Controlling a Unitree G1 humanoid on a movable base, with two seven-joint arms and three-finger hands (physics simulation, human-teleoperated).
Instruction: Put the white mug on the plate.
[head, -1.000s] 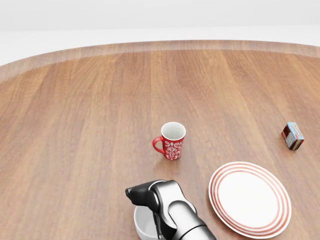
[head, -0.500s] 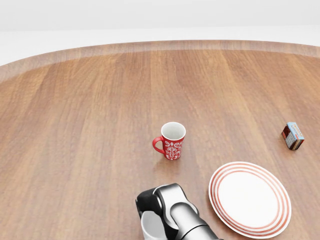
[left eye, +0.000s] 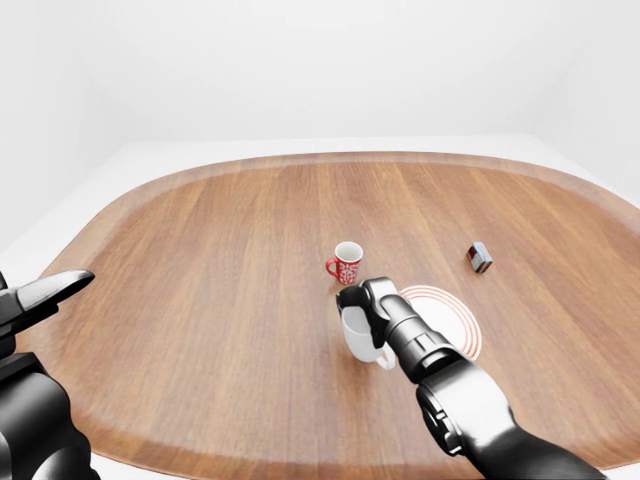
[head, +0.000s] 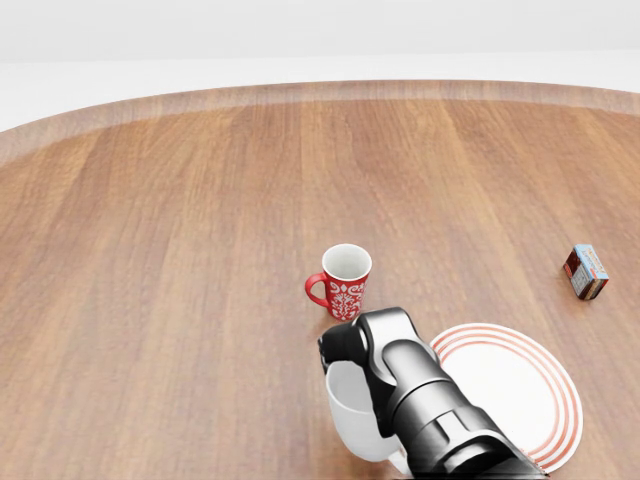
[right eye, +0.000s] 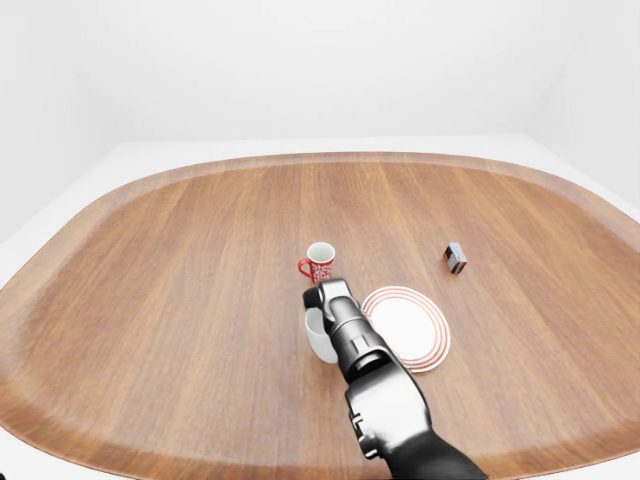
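While our right robot hand (head: 350, 355) wraps its dark fingers over the rim of the white mug (head: 352, 412), the mug sits upright at the bottom of the head view, just left of the plate (head: 520, 395). We cannot tell from these views whether the mug rests on the wooden surface (head: 180, 250) or hangs just above it. In the left-eye view its handle (left eye: 385, 361) points toward the lower right. Our forearm crosses the plate's left edge in the head view, hiding part of its red-ringed rim. Just above the robot hand stands a red patterned mug (head: 343, 281), upright, handle to the left, apart from the white one. A small box (head: 586, 271) lies well off to the right. Our left robot hand (left eye: 45, 293) shows at the left edge of the left-eye view, off the surface, fingers extended and holding nothing.
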